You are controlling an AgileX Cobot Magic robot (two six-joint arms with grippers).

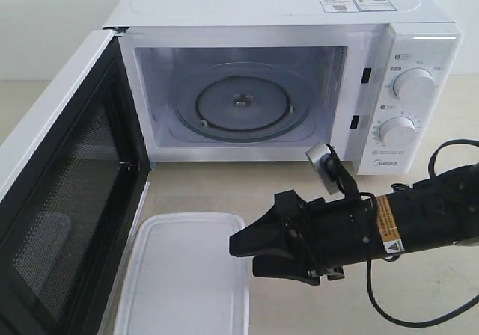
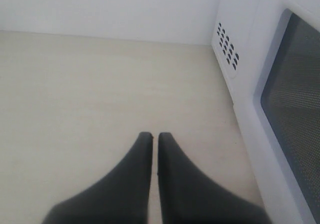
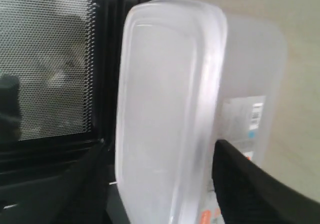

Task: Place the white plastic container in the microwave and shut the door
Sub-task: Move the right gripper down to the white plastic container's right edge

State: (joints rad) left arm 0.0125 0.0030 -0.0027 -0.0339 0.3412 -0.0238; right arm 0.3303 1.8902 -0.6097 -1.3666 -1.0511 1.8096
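Note:
The white plastic container (image 1: 183,275) lies flat on the table in front of the microwave (image 1: 419,51), lid up, just beside the door (image 1: 67,200), which stands wide open to the left. The glass turntable (image 1: 241,103) is bare. My right gripper (image 1: 241,256) is open at the container's right edge. In the right wrist view the container (image 3: 165,109) fills the space between the spread fingers of that gripper (image 3: 160,146), its label facing one finger (image 3: 245,184). My left gripper (image 2: 155,134) is shut on nothing over bare table, and is out of the exterior view.
The door's mesh inner side (image 3: 50,64) stands close to the left of the container. The left wrist view shows the microwave's vented side wall (image 2: 227,49) and the door's outer window (image 2: 295,109). A black cable (image 1: 404,316) trails from the right arm.

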